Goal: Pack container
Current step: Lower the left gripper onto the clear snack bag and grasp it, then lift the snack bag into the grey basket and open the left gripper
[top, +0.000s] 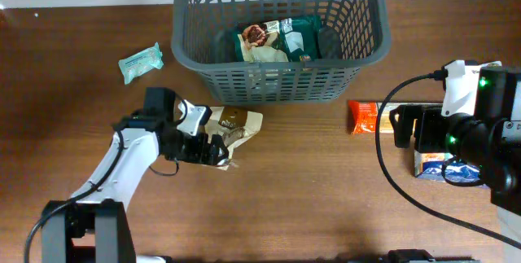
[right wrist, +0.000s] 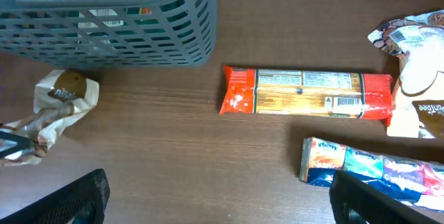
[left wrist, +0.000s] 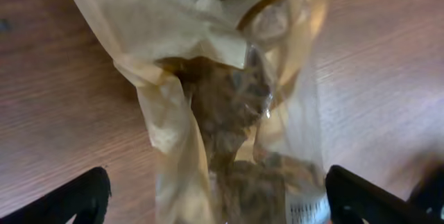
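Observation:
The dark grey basket (top: 277,84) stands at the back centre and holds a green packet (top: 281,39) and a dark item (top: 330,43). Its corner shows in the right wrist view (right wrist: 111,23). A tan clear-windowed snack bag (top: 232,124) lies on the table in front of the basket. It also shows in the left wrist view (left wrist: 236,106) and the right wrist view (right wrist: 59,106). My left gripper (top: 213,149) is open, its fingers (left wrist: 218,196) on either side of the bag's near end. My right gripper (right wrist: 222,196) is open and empty high over the table.
A teal packet (top: 140,62) lies left of the basket. A red-orange long packet (right wrist: 305,92) lies right of the basket. A tissue pack (right wrist: 374,168) and a white-brown bag (right wrist: 416,71) lie at the right under my right arm (top: 472,116).

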### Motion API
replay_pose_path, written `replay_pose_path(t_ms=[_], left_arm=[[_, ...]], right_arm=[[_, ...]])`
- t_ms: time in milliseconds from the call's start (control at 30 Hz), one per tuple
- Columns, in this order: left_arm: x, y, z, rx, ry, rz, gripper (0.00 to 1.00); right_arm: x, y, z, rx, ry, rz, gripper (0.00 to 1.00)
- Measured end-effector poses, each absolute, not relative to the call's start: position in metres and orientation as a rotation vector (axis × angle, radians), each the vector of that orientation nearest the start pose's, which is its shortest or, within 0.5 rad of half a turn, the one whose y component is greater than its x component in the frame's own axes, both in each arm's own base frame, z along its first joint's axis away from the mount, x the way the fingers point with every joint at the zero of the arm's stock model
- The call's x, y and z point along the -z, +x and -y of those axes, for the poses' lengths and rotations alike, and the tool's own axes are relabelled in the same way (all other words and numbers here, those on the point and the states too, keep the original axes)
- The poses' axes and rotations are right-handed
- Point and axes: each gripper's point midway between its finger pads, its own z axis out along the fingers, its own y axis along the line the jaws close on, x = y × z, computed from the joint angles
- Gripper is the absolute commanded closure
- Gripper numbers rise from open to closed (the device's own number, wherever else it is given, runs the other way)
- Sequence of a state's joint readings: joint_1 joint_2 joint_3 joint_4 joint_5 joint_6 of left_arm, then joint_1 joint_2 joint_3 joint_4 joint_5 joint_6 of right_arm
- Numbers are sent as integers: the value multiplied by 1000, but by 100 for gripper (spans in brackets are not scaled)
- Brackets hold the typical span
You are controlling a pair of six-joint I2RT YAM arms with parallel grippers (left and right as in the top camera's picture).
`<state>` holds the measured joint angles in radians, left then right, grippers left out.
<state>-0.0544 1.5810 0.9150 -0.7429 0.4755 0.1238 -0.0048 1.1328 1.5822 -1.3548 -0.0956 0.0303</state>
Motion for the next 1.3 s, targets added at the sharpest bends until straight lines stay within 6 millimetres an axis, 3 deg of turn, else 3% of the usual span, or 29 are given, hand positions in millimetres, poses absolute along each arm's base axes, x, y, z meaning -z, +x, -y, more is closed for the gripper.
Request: replay_pose_path(t_ms=[133, 300, 400, 600, 733, 833, 1300], left_arm=[[-41, 281, 94, 693, 290, -2871, 11], [-37, 280, 94, 694, 275, -2871, 30], [-38, 284, 95, 690, 278, -2852, 35], [-39, 288, 96, 686, 277, -2839, 64], [-38, 288, 96, 683, 274, -2839, 78], [-38, 288, 96, 684, 269, -2840, 97], [-39, 286, 92, 658, 232, -2859, 98]], right_arm=[[-320, 254, -15, -129, 2, -2475, 1], [-320, 254, -15, -129, 3, -2475, 1], [-320, 254, -15, -129, 2, -2475, 1], [-320, 254, -15, -129, 3, -2475, 1], [-320, 254, -15, -129, 2, -2475, 1], [-320, 254, -15, -129, 1, -2475, 1], [-320, 254, -15, -129, 2, -2474, 1]])
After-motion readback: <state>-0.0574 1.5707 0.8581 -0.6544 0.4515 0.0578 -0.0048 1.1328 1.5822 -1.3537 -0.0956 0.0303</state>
